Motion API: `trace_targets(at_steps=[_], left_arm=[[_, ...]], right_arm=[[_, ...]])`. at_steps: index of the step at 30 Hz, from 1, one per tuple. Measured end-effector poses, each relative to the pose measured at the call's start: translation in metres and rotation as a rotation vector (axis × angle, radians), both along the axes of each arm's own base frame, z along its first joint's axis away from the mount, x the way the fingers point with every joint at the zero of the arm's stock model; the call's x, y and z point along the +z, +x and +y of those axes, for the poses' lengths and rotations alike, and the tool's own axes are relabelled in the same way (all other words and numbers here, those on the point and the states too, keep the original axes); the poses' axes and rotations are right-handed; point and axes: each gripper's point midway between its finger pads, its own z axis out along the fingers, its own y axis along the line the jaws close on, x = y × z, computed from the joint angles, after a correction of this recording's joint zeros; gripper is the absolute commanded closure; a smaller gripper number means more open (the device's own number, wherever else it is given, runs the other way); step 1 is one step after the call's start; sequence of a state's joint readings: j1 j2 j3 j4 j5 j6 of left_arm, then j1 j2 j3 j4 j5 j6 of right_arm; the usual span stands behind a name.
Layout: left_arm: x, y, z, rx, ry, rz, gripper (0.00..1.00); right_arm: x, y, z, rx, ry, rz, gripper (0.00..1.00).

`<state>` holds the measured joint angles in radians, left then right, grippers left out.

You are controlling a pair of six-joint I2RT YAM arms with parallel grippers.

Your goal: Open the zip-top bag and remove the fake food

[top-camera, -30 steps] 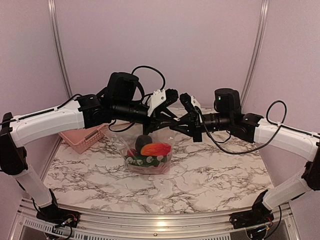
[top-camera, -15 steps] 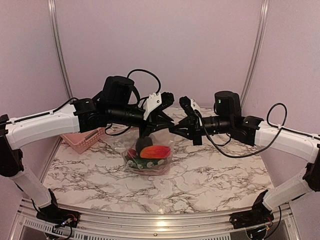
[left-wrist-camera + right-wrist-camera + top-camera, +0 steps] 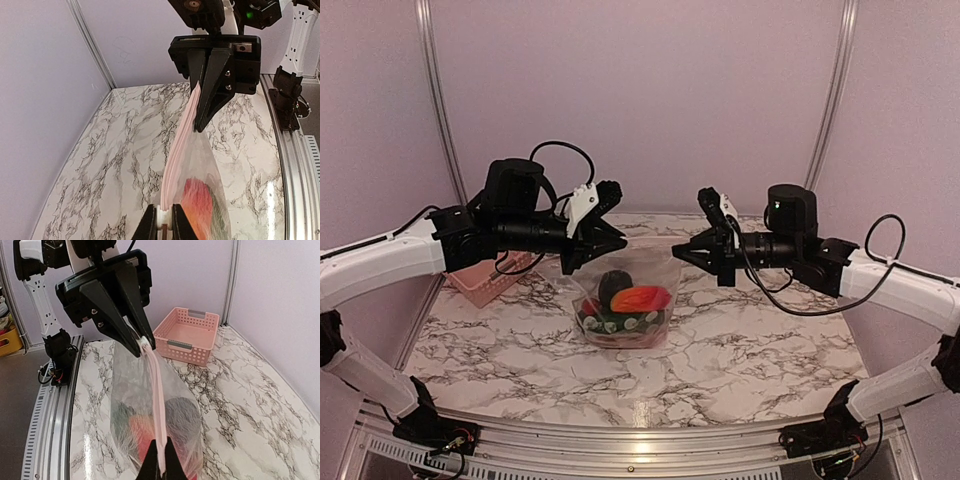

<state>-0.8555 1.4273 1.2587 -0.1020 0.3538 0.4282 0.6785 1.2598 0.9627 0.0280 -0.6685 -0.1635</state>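
The clear zip-top bag (image 3: 638, 268) hangs stretched between my two grippers, and its bottom seems to rest on the marble table (image 3: 750, 340). Inside is the fake food: an orange-red piece (image 3: 638, 298), a dark round piece (image 3: 612, 284) and green pieces (image 3: 610, 322). My left gripper (image 3: 572, 262) is shut on the white slider (image 3: 164, 219) at the left end of the pinkish zip strip (image 3: 181, 142). My right gripper (image 3: 678, 256) is shut on the strip's other end (image 3: 160, 452). The strip runs taut between them (image 3: 157, 385). The food shows blurred through the plastic (image 3: 142, 432).
A pink slatted basket (image 3: 485, 280) stands at the back left of the table, behind my left arm; it also shows in the right wrist view (image 3: 189, 334). Purple walls enclose the back and sides. A metal rail (image 3: 640, 445) runs along the near edge.
Both arms have drawn apart: my left gripper moved left with the slider, my right gripper moved slightly right. The bag's top edge is now stretched wider.
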Motion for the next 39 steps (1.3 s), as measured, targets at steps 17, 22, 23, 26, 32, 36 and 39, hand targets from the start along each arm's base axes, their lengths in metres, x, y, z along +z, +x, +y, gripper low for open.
trace_targets(at_steps=[17,22,23,26,32,36,39], left_arm=[[-0.004,0.020,0.055,0.148,-0.010,-0.001,0.87],[-0.005,0.028,0.075,0.203,-0.010,-0.009,0.87],[-0.006,0.028,0.079,0.210,-0.010,-0.009,0.87],[-0.008,0.028,0.086,0.224,-0.008,-0.007,0.87],[-0.013,0.029,0.091,0.227,0.003,-0.003,0.88],[-0.013,0.028,0.091,0.215,0.007,-0.012,0.87],[-0.013,0.025,0.089,0.194,0.004,-0.012,0.86]], right_arm=[[-0.001,0.012,-0.034,-0.131,0.021,0.000,1.00],[-0.003,0.013,-0.044,-0.184,0.021,-0.003,1.00],[-0.003,0.013,-0.046,-0.192,0.021,-0.002,1.00],[-0.002,0.014,-0.049,-0.214,0.022,-0.003,1.00],[-0.001,0.015,-0.053,-0.235,0.022,-0.008,1.00],[-0.002,0.015,-0.053,-0.233,0.020,-0.006,1.00],[-0.004,0.011,-0.051,-0.205,0.019,0.006,0.99]])
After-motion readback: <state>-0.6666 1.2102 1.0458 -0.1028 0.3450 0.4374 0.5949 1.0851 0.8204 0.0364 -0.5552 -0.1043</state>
